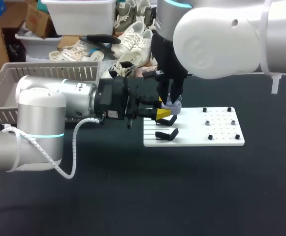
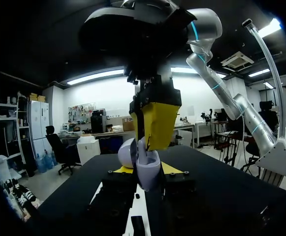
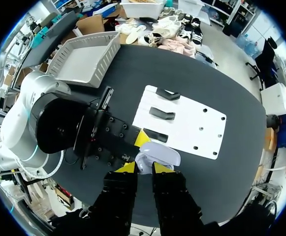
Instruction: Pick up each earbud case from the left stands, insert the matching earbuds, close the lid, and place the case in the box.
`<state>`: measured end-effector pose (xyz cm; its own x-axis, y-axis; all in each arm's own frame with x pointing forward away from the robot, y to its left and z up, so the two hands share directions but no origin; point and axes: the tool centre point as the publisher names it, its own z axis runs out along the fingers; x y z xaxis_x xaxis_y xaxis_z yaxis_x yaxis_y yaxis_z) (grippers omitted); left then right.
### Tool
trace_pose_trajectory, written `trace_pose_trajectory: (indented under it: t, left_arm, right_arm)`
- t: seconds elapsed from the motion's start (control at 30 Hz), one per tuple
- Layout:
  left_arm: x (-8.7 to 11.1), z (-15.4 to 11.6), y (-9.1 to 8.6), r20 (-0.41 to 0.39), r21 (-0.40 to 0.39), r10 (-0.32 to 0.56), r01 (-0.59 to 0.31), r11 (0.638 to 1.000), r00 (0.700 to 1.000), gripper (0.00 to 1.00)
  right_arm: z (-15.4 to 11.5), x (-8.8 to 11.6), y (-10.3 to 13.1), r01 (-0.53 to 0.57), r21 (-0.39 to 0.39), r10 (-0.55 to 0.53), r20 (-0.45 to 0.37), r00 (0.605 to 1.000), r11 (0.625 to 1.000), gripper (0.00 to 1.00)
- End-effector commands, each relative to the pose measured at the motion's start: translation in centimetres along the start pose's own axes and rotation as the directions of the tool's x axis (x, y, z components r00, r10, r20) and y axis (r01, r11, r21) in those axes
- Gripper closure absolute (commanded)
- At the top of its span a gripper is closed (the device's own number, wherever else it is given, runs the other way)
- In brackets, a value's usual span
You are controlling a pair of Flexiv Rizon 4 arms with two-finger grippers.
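A pale lavender earbud case [image 1: 173, 104] with its lid open hangs just above the white stand board [image 1: 197, 135]. My left gripper [image 1: 165, 112] comes in level from the left and is shut on the case body [image 2: 150, 176], one yellow tip on each side. My right gripper [image 1: 175, 98] points straight down over the open case [image 3: 158, 154]. In the left wrist view its yellow fingers [image 2: 155, 123] stand close together on a small pale earbud [image 2: 142, 146] at the case's mouth. Three black stands [image 1: 166, 133] on the board's left part are bare.
Small black pegs [image 1: 209, 137] dot the right half of the board. A grey slatted basket [image 1: 15, 83] sits at the back left, behind my left arm. The dark tabletop [image 1: 182, 196] stretches in front of the board.
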<state>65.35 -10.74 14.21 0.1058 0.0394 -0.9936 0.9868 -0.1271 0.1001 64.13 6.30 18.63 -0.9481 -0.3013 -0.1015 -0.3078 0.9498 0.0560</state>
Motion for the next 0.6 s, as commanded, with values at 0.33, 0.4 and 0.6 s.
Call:
trace_pose_trajectory:
  t: [0.33, 0.4, 0.6]
  left_arm:
    - [0.01, 0.02, -0.09, 0.001, -0.003, 0.001, -0.001, 1.000, 1.000, 1.00]
    - [0.01, 0.02, -0.09, 0.001, -0.003, 0.001, -0.001, 1.000, 1.000, 1.00]
    - [0.01, 0.02, -0.09, 0.001, -0.003, 0.001, -0.001, 1.000, 1.000, 1.00]
  right_arm:
    - [0.60, -0.57, 0.25, 0.002, 0.009, -0.001, -0.031, 1.000, 1.000, 1.00]
    - [0.61, -0.60, 0.29, 0.002, 0.010, -0.002, -0.032, 0.999, 1.000, 0.93]
    - [0.14, -0.30, 0.88, 0.007, 0.016, -0.006, -0.033, 0.999, 1.000, 0.56]
